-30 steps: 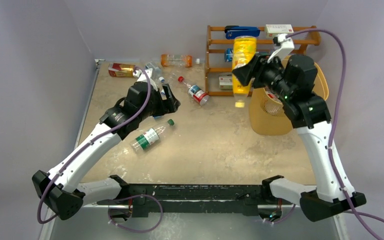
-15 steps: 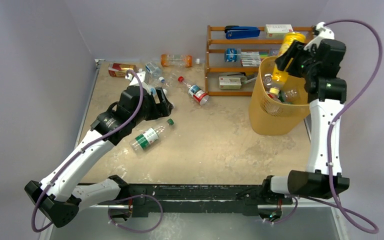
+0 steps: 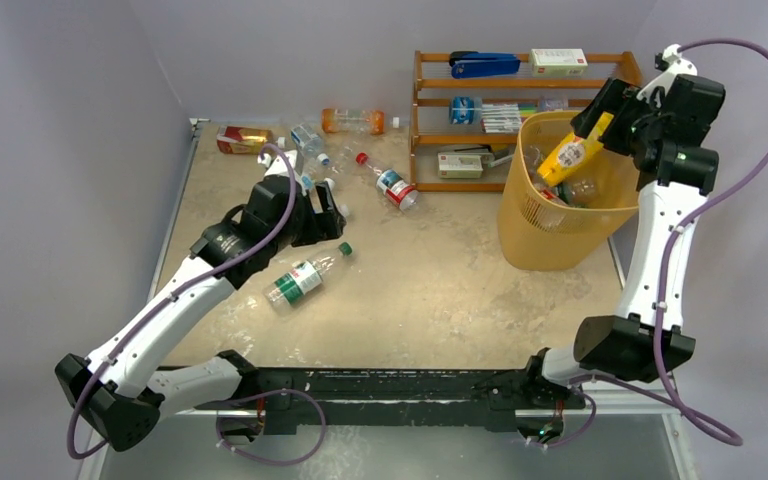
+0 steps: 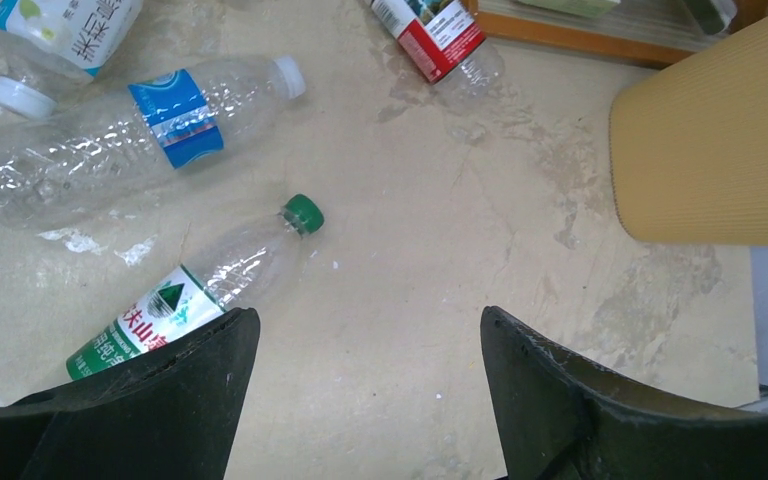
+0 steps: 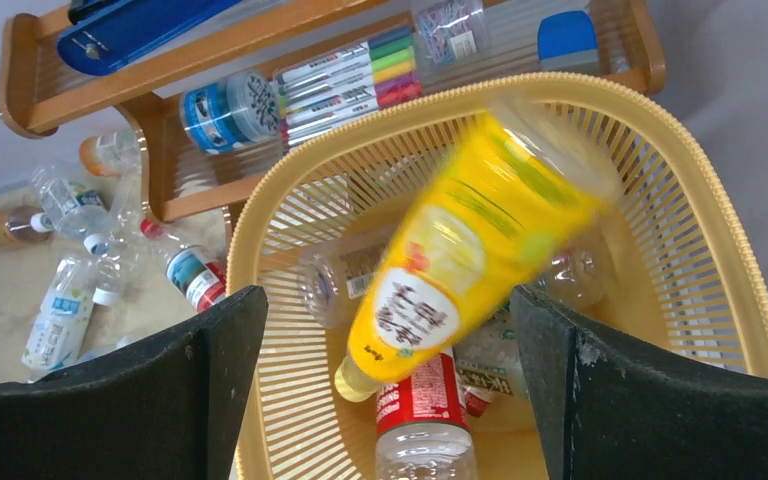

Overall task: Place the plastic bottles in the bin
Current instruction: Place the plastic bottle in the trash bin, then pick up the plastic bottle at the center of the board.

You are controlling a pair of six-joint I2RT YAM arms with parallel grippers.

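My right gripper hangs open over the yellow-orange latticed bin. Between and below its fingers a yellow bottle is blurred, cap down, touching neither finger, inside the bin. Under it lie a red-labelled bottle and other clear ones. My left gripper stands open and empty over the table. A green-labelled bottle lies just past its left finger, a blue-labelled one farther off. From above, the left gripper sits behind the green-labelled bottle.
More bottles lie at the back left: a red-labelled one, an orange one, an amber one. A wooden shelf rack with a blue stapler, pens and boxes stands behind the bin.
My right arm swung the yellow bottle over the bin and its jaws opened; the bottle has left them and drops in. My left arm shifted slightly towards the near side.
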